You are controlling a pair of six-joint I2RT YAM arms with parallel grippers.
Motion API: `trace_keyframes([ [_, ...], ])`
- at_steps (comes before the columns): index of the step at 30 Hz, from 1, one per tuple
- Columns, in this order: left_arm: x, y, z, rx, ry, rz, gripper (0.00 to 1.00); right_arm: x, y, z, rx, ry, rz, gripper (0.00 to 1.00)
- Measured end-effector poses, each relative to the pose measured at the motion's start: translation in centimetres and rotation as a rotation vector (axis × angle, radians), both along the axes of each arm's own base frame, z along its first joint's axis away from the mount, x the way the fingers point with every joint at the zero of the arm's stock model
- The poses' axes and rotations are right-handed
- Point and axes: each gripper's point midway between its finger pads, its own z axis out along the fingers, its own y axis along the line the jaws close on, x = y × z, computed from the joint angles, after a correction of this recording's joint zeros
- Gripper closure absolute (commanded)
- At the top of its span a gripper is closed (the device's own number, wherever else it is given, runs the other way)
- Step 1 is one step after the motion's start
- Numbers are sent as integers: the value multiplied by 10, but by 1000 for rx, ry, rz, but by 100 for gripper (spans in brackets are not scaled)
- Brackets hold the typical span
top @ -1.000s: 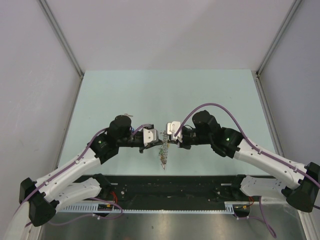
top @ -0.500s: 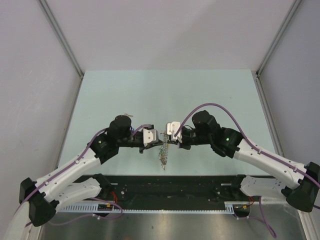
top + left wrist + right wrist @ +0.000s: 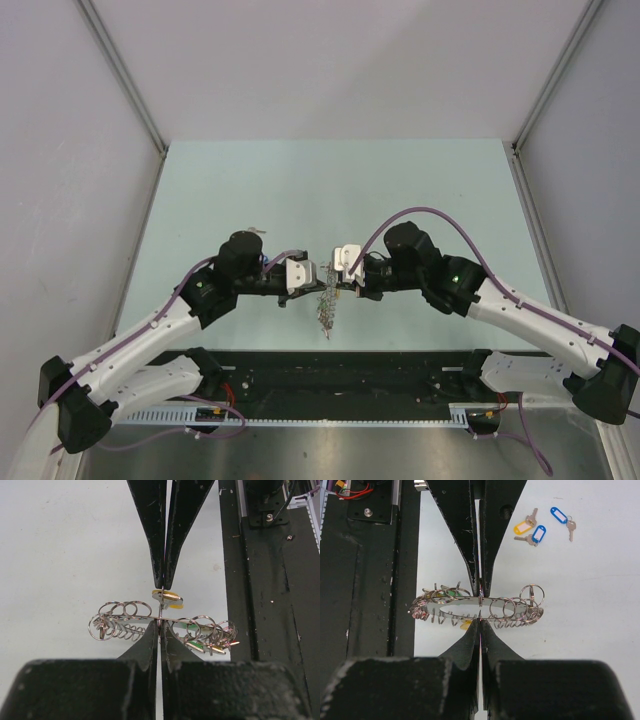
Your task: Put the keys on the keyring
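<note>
Work looks partly done: left gripper and right gripper both pinch the keyring between them, while three tagged keys lie loose on the table.

We see a silver keyring, its wire loops glinting, with a yellow tag and a green tag among them. The loose keys are silver too, two with blue tags and one with yellow (each tag with a pale window in the middle). The left gripper and right gripper are matt black with pale scuffs. The table is pale mint. The left arm and right arm are white with black joints and purple cables.
</note>
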Motion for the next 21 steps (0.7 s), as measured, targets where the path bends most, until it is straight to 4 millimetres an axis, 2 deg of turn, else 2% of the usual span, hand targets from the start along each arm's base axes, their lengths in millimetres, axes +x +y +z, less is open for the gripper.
trace_keyframes([
  [21,0,0,-1,4,-4,-4,100,-1,0,3,10,-6,2,100],
])
